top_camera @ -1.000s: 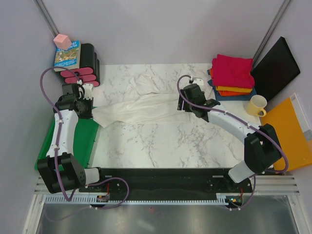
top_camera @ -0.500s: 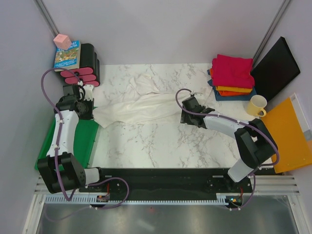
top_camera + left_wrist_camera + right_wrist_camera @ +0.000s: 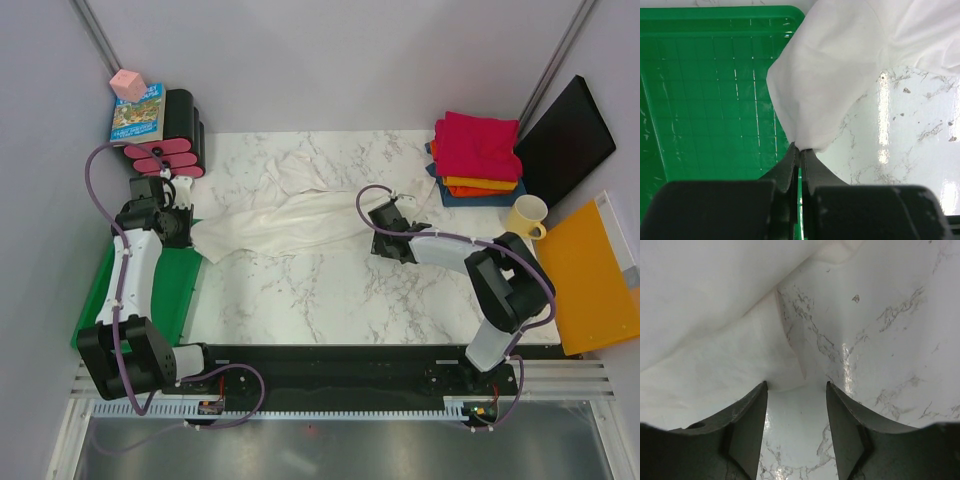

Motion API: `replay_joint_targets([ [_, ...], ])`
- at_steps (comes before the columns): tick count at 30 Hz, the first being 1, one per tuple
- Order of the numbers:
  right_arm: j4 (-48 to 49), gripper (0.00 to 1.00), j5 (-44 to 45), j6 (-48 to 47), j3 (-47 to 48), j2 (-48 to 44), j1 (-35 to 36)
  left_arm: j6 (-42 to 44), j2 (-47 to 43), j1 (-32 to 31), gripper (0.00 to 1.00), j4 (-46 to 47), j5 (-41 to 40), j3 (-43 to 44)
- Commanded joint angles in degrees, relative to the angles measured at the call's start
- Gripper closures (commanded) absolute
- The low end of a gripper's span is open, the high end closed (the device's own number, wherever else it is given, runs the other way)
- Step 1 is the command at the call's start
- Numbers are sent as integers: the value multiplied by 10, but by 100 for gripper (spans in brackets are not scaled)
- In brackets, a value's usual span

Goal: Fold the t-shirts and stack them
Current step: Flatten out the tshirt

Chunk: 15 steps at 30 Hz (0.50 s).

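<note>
An off-white wrinkled t-shirt (image 3: 275,218) lies stretched across the marble table. My left gripper (image 3: 185,228) is shut on the shirt's left corner (image 3: 810,100), at the edge of the green tray. My right gripper (image 3: 378,238) sits low at the shirt's right end. Its jaws stand open, and the cloth's edge (image 3: 775,372) lies at their tips with bare marble between them. A stack of folded t-shirts stands at the back right, with magenta (image 3: 477,145) on top, then orange (image 3: 480,185), then dark blue (image 3: 455,197).
A green tray (image 3: 165,290) lies at the left table edge. A book (image 3: 137,112) and a black holder with pink rolls (image 3: 170,150) stand at the back left. A cream mug (image 3: 526,217), a black board (image 3: 565,140) and an orange-yellow board (image 3: 595,270) are at the right.
My right arm has dropped down and drawn toward me along the shirt's right end, and its jaws have narrowed. The left arm keeps its hold and has not moved.
</note>
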Motion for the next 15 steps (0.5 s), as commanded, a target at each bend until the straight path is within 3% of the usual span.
replay_joint_targets([
  [1,28,39,5,23,-12,7,3,-3,-20,0,98,13,11,-4],
  [5,29,39,0,19,5,18,3,-6,-20,0,98,14,16,-3],
  [9,22,46,-14,19,20,48,2,-5,-17,0,98,14,15,-4],
  [12,12,53,-26,26,26,70,1,-3,-19,0,98,15,11,-7],
  [15,8,72,-33,32,20,73,1,1,-21,0,98,16,7,-12],
])
